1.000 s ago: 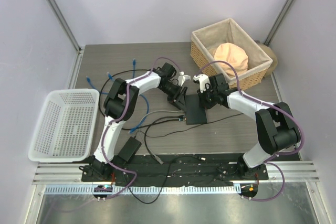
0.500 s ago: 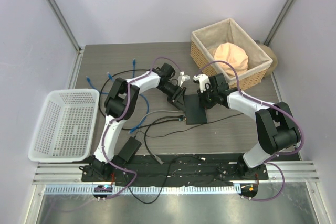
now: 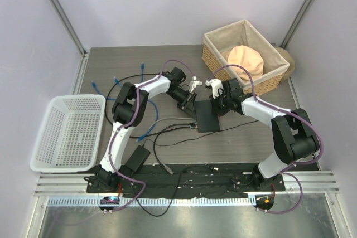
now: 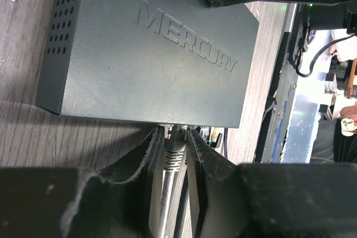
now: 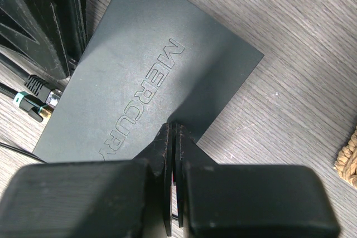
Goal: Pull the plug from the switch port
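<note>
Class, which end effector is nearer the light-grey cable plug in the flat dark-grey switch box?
Left end effector: it straddles the plug; the right end effector sits over the switch box's far corner.

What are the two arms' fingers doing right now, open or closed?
Left gripper: fingers either side of the plug at the switch; cannot tell if gripped.
Right gripper: closed, empty, tips on the switch.

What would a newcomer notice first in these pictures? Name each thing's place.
Both arms meet mid-table over the dark-grey switch. The left gripper straddles the grey plug at its port edge, while the shut right gripper is over its opposite edge. A wicker basket sits at the far right corner.
</note>
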Robot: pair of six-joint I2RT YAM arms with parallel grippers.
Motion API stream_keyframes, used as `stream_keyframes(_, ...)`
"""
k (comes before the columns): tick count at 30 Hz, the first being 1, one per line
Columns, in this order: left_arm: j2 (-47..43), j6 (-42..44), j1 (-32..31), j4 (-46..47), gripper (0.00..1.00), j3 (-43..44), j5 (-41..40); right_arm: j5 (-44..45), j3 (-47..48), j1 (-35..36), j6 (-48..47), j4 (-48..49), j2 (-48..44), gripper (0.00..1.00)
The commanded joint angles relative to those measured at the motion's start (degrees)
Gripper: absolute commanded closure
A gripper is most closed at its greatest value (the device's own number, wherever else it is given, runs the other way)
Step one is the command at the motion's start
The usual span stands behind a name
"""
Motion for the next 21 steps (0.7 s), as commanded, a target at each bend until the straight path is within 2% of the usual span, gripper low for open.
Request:
stream_keyframes(1,1.20,2.72,-0.03,-3.21,0.76,0.51,-3.08,1.58,-0.89,-0.19,0.16,-4.61,0.84,0.99)
stream_keyframes(3,1.20,1.59,-0.03,-2.59,0.80,0.16,-4.40,1.58,-0.71,-0.19,0.16,-4.52,0.93,0.99)
stream_keyframes(7,0.93,-4.03,-0.11,-0.31,0.99,-0.71,-5.72,1.49,-0.71,-0.19,0.25,-4.44,1.28,0.99)
stream_keyframes(13,0.76,-6.24,-0.03,-1.62,1.00,0.68,-2.21,1.49,-0.53,-0.19,0.25,-4.00,1.81,0.99)
stream_keyframes(16,0.85,-2.74,0.06,-5.91,1.00,3.14,-2.82,1.49,-0.27,-0.19,0.25,-4.00,2.16,0.99)
stream_keyframes(21,0.93,0.70,0.50,-8.65,1.00,2.45,-3.70,1.58,-0.18,-0.19,0.16,-3.91,2.42,0.99)
